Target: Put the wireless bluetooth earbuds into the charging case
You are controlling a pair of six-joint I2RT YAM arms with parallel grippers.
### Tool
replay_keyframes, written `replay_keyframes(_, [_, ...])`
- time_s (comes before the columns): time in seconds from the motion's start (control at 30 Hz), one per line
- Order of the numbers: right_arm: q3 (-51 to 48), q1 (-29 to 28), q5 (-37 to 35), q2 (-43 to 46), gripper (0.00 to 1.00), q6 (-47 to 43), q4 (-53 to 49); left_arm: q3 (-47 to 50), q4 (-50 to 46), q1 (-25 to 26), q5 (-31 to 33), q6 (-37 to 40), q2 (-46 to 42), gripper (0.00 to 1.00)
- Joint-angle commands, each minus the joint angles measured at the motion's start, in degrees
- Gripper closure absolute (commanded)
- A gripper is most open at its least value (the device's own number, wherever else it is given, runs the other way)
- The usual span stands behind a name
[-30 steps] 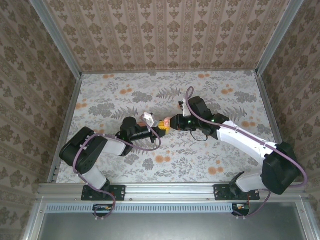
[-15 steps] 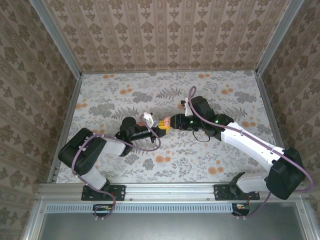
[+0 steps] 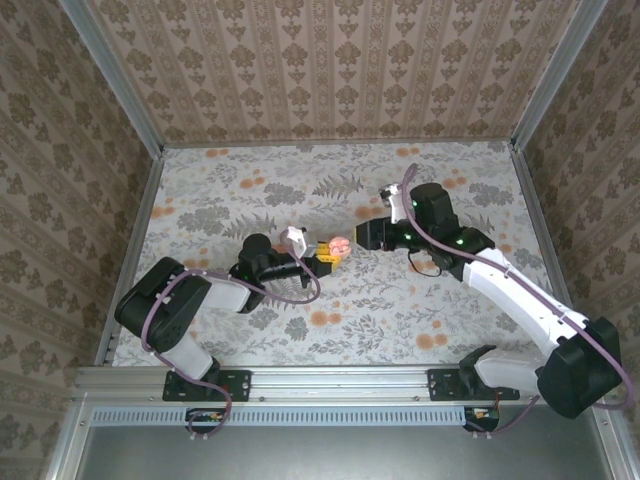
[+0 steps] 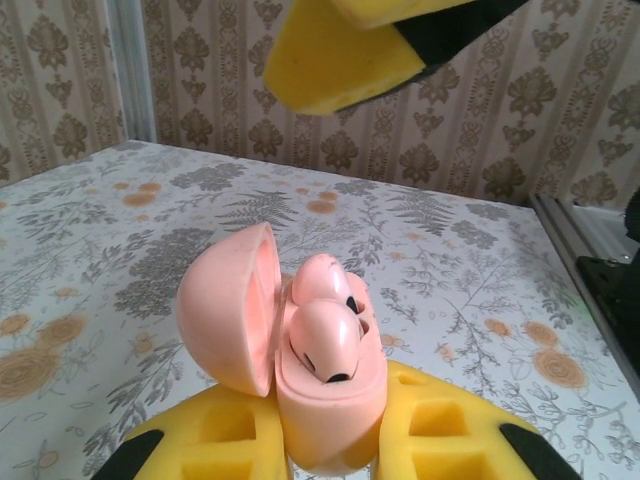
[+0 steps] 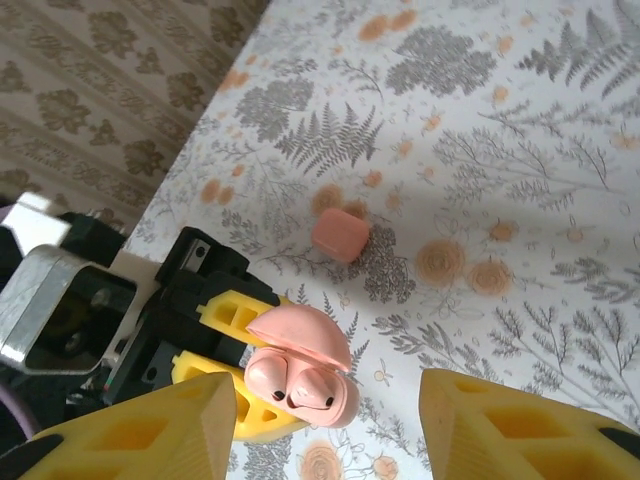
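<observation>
My left gripper is shut on the base of a pale pink charging case, held a little above the table. The lid is swung open. Two pale pink wireless bluetooth earbuds sit side by side in the case's sockets, also seen from above in the right wrist view. My right gripper hovers above and to the right of the case, open, with nothing between its fingers. From the top camera the case lies between the left gripper and the right gripper.
A salmon rounded-rectangle block lies on the floral tabletop just beyond the case. Patterned walls and metal rails enclose the table. One yellow finger of the right gripper hangs above the case in the left wrist view.
My right gripper has opened and drawn back to the right, away from the case. The left gripper still holds the case in the same place.
</observation>
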State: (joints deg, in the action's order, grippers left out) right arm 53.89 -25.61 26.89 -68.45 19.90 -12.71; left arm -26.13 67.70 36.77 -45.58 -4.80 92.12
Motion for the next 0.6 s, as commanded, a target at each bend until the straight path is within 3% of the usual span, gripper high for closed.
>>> replay_keyframes(0.0, [-3.6,1.7,9.4,3.2,0.46,-11.2,6.0,-1.0,1.9,0.2,-4.8,-1.2,-1.8,0.90])
replay_keyframes(0.17, [-5.9,5.9,21.9,4.5,0.44,-22.3,8.0,-1.8,1.9,0.2,-8.3,-2.4,-2.4,0.90])
replay_keyframes(0.33, [-6.4,7.9,29.8,3.1,0.42,-34.9,5.5,-2.3,1.3,0.2,-10.5,-2.6,-3.2,0.90])
replay_keyframes(0.57, [-7.5,8.3,35.4,-1.1,0.37,-41.6,7.2,-2.4,1.5,0.3,-11.9,-2.2,-4.0,0.89])
